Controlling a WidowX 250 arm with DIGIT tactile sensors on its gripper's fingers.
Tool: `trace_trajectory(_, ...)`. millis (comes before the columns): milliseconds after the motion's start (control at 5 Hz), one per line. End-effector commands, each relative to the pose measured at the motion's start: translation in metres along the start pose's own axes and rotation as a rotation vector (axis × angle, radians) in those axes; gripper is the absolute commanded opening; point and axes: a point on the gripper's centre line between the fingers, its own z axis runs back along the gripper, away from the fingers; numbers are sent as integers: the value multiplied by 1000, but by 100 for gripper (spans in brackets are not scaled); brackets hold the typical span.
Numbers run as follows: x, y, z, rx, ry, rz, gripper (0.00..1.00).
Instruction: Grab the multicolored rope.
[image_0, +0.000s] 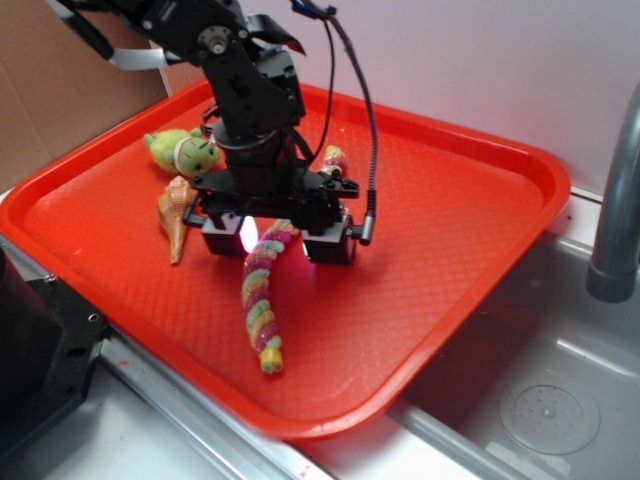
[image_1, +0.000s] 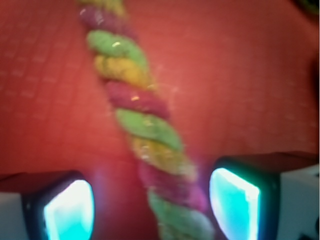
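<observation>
Two fingers of the gripper (image_0: 278, 238) stand wide apart astride the rope (image_0: 262, 296), holding nothing; in the wrist view the glowing pads (image_1: 234, 204) sit at 7 and 5 o'clock with the twisted strands running between them, nearer the 5 o'clock pad. The rope lies flat on the red tray (image_0: 420, 300), one end emerging from beneath the arm and the yellow-tipped end pointing toward 6 o'clock in the exterior view. Risk, as a judgement: because the rope is off-centre in the gap, closing may push it sideways or pinch only its edge, and the soft twisted body may slide out on lifting; descending too far would press the fingertips into the tray. An orange cone-shaped shell (image_0: 176, 212) lies just beside the gripper at 9 o'clock, and a green plush toy (image_0: 184, 150) at 10 o'clock; neither crosses the gap, but sideways drift could catch the shell. A faucet (image_0: 618, 190) and sink (image_0: 545, 410) lie well apart, at 3 and 4 o'clock.
</observation>
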Motion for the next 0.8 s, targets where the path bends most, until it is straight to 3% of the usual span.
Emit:
trace_trajectory(0, 5, 1, -7, 26, -35, 24, 0)
trace_trajectory(200, 7, 2, -2, 40, -31, 7, 0)
trace_trajectory(600, 25, 12, 48, -21, 75, -197, 0)
